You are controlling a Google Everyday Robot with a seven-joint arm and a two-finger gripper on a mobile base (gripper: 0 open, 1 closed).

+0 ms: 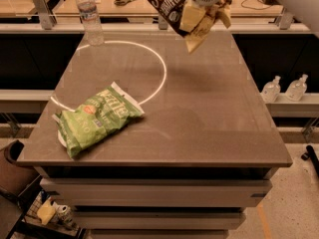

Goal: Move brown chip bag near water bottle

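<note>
The brown chip bag [172, 6] hangs in the air at the top middle of the camera view, above the far side of the table, its top cut off by the frame edge. My gripper [202, 19] is shut on the bag's cream-yellow lower edge, which crumples around the fingers. The water bottle [89, 15] stands upright at the table's far left corner, well to the left of the bag.
A green chip bag [94, 118] lies at the front left of the dark table [209, 113]. A white circle is marked on the tabletop. Two small squat bottles [285, 88] stand on a shelf at the right. Scissors [124, 1] lie on the bench behind.
</note>
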